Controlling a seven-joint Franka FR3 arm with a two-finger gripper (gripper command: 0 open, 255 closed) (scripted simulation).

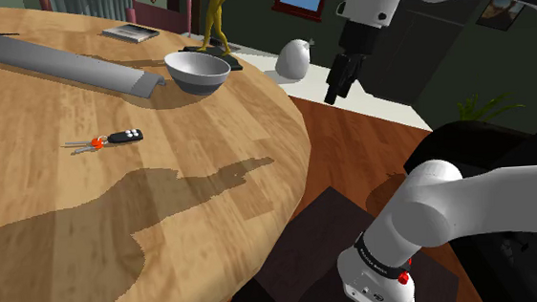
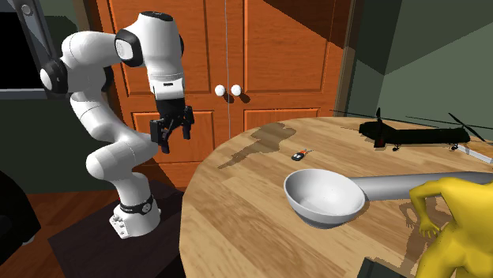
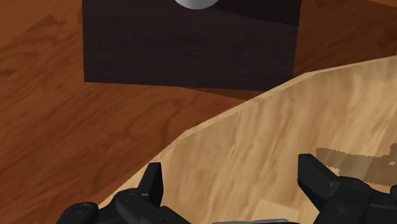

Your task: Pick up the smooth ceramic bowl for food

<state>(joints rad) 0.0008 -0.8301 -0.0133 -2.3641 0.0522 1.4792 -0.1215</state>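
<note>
We log, on round wooden table [image 1: 60, 215]:
- White bowl [image 1: 198, 71] — upright, near table edge by yellow figure [image 1: 216, 19]; end of long grey slab [image 1: 60, 62] just beside it.
- Key fob [image 1: 115, 139] — nearer table middle, apart from bowl.
- Gripper [image 1: 335, 95] in air off table edge on stand's side, well apart from bowl; fingers [image 3: 153, 181] spread, released.

Bare wooden tabletop [image 1: 208, 139] is lying open beside the pale round bowl [image 1: 198, 71]; a long grey tube [image 1: 70, 64] and yellow figurine [image 1: 217, 24] are crowding it.
</note>
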